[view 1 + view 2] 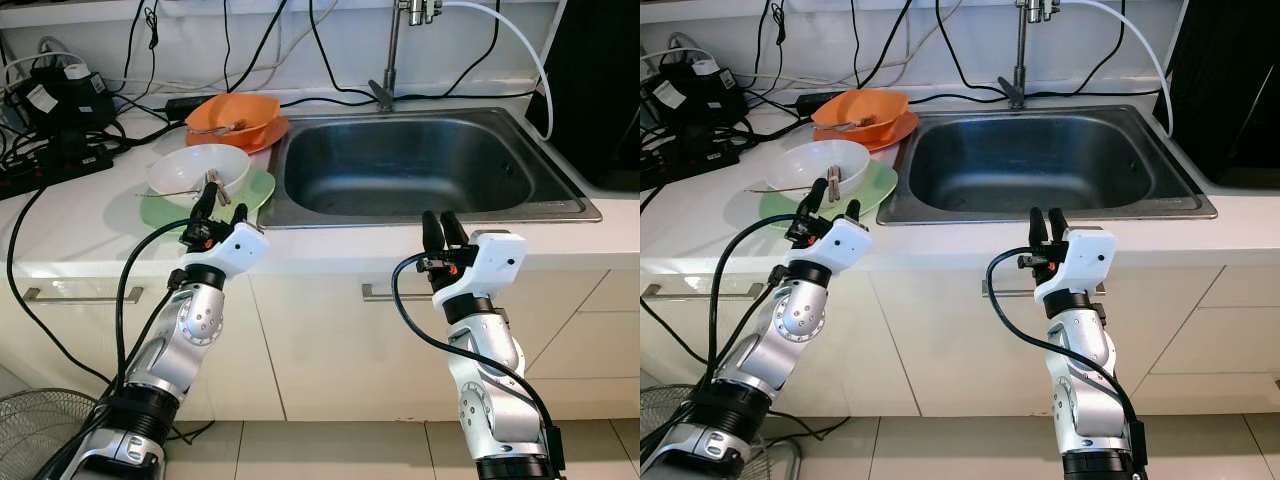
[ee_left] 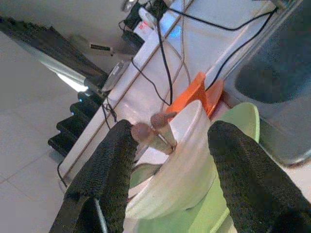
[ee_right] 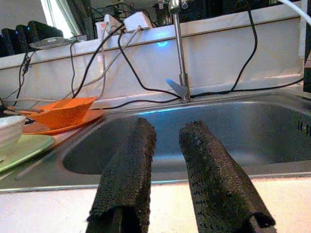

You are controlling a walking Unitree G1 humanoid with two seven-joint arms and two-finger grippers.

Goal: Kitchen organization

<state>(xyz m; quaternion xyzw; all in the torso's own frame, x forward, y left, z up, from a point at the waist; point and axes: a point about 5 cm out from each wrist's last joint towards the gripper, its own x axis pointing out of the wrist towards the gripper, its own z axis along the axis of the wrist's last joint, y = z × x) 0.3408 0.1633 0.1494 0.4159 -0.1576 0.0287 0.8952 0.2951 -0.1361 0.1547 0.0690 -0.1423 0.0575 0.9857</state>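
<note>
Counter (image 1: 90,225): chopsticks (image 1: 180,193) leaning in bowl (image 1: 195,168)

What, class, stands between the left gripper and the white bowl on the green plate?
Nothing visible does. The left gripper hangs open at the near rim of the white bowl, which sits on the green plate. The left wrist view shows the bowl between its fingers, with utensil handles sticking out over the rim.
</note>
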